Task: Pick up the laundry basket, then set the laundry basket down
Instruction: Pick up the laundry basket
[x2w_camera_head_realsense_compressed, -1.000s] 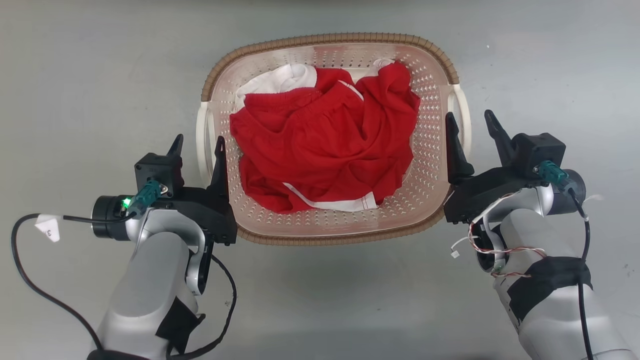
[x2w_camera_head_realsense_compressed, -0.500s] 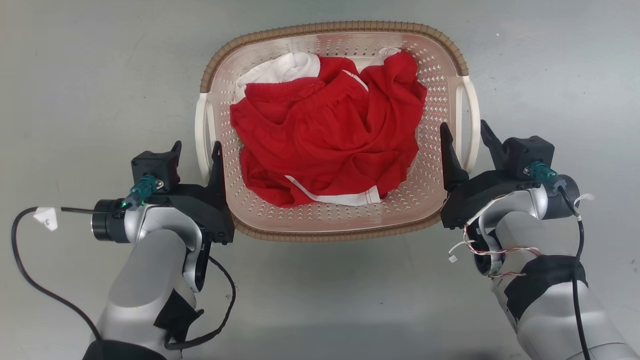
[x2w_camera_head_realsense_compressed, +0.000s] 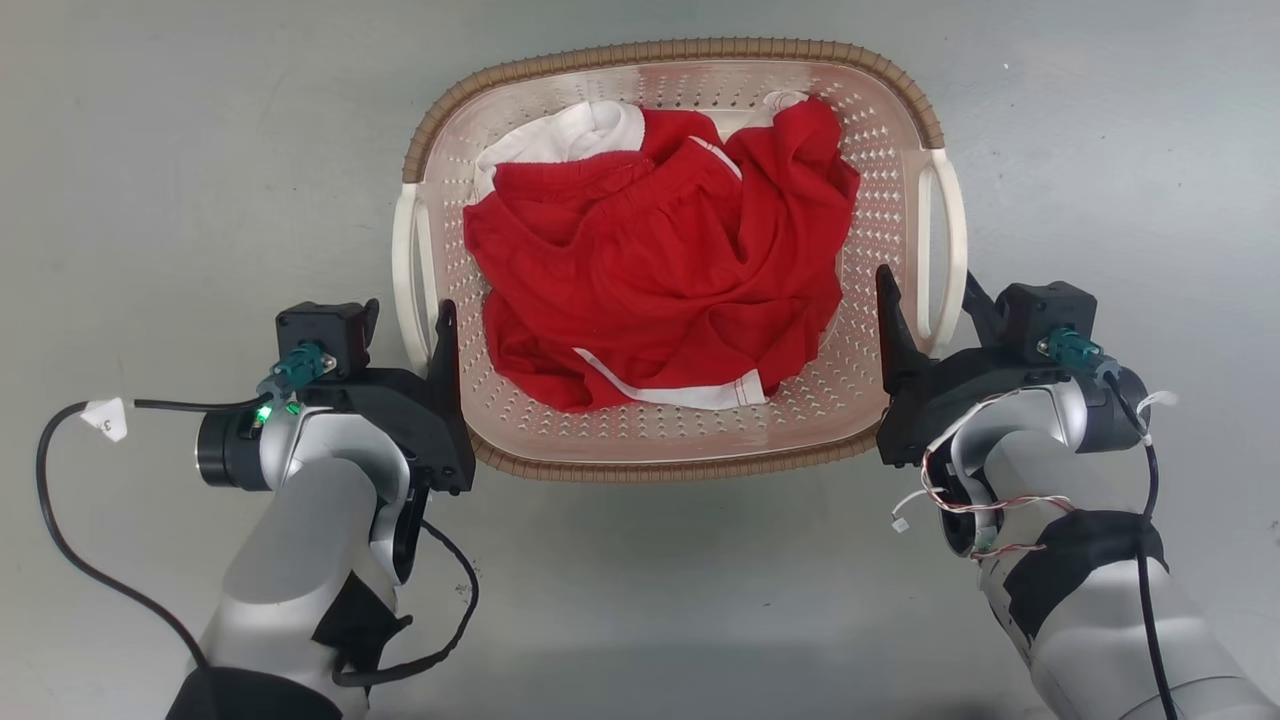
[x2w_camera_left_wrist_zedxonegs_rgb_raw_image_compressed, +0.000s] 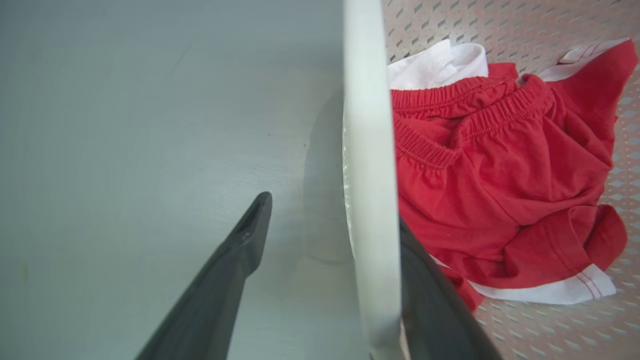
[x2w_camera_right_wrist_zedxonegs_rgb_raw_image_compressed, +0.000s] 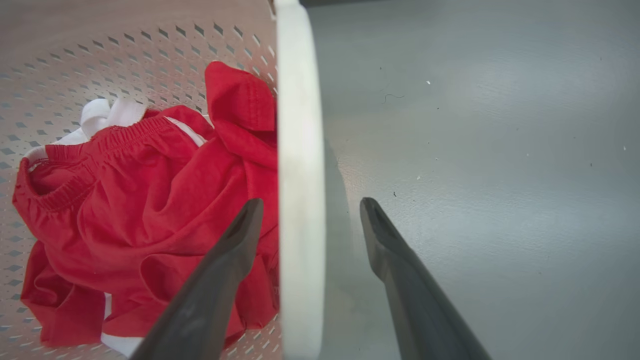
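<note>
head: high, facing down | 2 wrists: close beside laundry basket (x2w_camera_head_realsense_compressed: 660, 468) | shared: its inside

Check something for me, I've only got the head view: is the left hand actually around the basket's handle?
Observer: Yes. In the left wrist view the white left handle runs between the fingers of the left hand, which is open, not clamped.
Operator: Contact?
Observer: Its inner finger is partly hidden behind the handle and seems to touch it. The outer finger stands apart over the floor.
Operator: Right side?
Observer: The right hand straddles the right handle, open, with gaps on both sides.
</note>
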